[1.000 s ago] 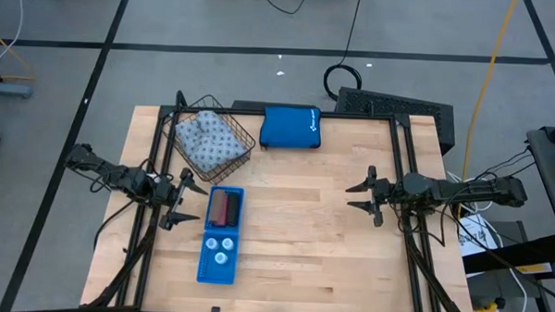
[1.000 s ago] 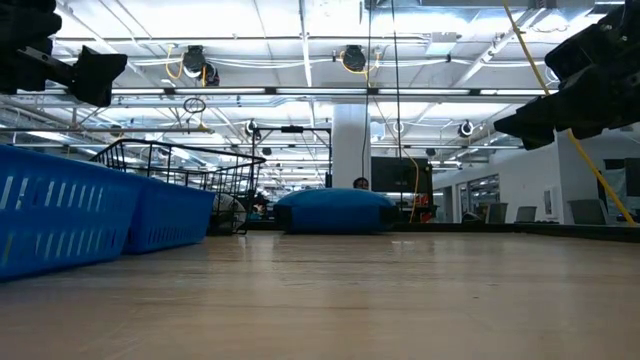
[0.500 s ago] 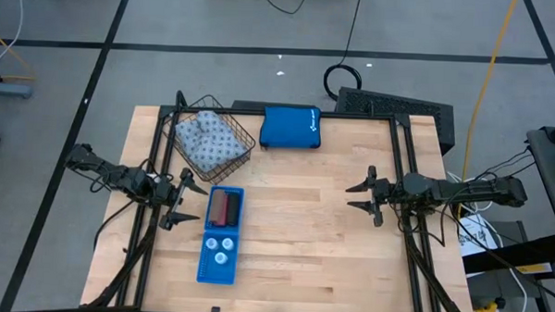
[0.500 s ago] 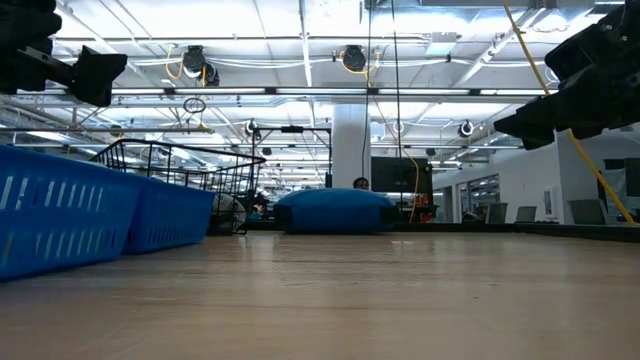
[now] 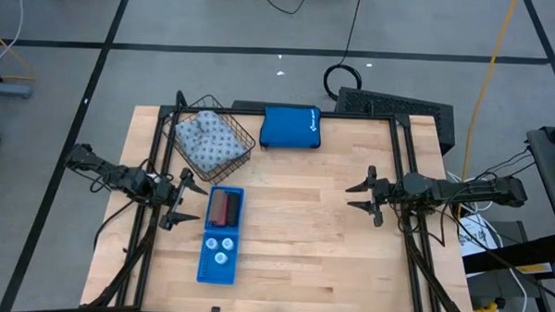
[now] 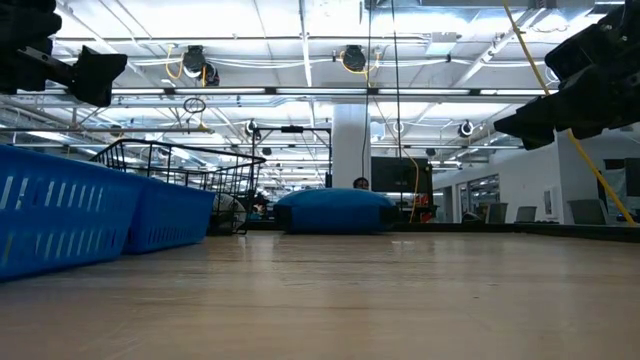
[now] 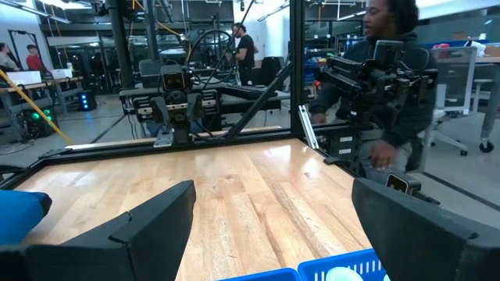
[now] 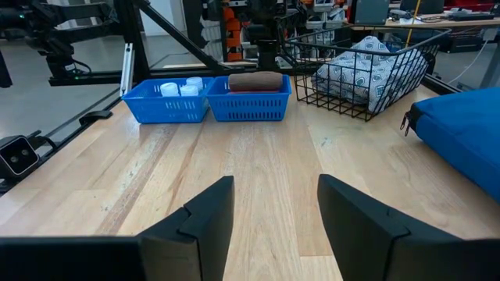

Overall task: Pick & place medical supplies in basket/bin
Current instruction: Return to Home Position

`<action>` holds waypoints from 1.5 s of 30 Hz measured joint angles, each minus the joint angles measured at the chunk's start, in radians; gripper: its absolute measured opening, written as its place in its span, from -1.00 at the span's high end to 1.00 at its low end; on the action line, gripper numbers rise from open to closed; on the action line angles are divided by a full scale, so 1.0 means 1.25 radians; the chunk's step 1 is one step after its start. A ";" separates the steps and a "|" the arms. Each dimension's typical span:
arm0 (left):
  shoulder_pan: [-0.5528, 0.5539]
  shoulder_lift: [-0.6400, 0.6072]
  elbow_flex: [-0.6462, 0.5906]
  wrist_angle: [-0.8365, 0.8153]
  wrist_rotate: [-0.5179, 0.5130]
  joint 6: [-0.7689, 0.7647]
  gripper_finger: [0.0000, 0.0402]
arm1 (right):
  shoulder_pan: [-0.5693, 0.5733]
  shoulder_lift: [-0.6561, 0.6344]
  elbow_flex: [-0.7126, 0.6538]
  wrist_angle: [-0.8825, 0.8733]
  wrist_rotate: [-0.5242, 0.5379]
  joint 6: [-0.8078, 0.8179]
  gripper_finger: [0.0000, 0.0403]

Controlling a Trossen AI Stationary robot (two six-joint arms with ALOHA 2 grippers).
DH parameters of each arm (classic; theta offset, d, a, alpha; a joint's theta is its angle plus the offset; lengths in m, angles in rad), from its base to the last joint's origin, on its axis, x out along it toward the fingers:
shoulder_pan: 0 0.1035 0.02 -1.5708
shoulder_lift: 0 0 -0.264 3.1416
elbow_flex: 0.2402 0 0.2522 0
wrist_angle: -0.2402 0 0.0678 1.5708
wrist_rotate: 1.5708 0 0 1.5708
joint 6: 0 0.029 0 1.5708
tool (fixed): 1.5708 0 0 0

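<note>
A dark wire basket (image 5: 210,138) at the far left holds the pale patterned fabric pack (image 5: 207,142). Just nearer lies the blue two-compartment tray (image 5: 206,265): three rolls (image 5: 224,207) lie in its far compartment, one of them brown (image 8: 254,80), and small white discs (image 5: 221,247) in its near one. My left gripper (image 5: 178,201) stands open above the table, just left of the tray. My right gripper (image 5: 355,198) hovers open at the right, pointing at the tray (image 8: 207,101) and the basket (image 8: 355,74). Neither has anything between its fingers.
A bright blue zip pouch (image 5: 290,127) lies at the far edge, right of the basket. Bare wood spreads between the tray and my right gripper. A black frame borders the table (image 5: 303,222) on the left and right. A person sits beyond the table (image 7: 383,70).
</note>
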 joint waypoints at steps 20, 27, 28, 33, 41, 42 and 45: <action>0.000 0.000 0.000 0.000 0.000 0.000 -0.75 | 0.000 0.000 0.000 0.000 0.000 0.000 0.13; 0.000 0.000 0.000 0.000 0.000 0.000 -0.75 | 0.000 0.000 0.000 0.000 0.000 0.000 0.13; 0.000 0.000 0.000 0.000 0.000 0.000 -0.75 | 0.000 0.000 0.000 0.000 0.000 0.000 0.13; 0.000 0.000 0.000 0.000 0.000 0.000 -0.75 | 0.000 0.000 0.000 0.000 0.000 0.000 0.12; 0.000 0.000 0.000 0.000 0.000 0.000 -0.75 | 0.000 0.000 0.000 0.000 0.000 0.000 0.14; 0.000 0.000 0.000 0.000 0.000 0.000 -0.75 | 0.000 0.000 0.000 0.000 0.000 0.000 0.14; 0.000 0.000 0.000 0.000 0.000 0.000 -0.75 | 0.000 0.000 0.000 0.000 0.000 0.000 0.12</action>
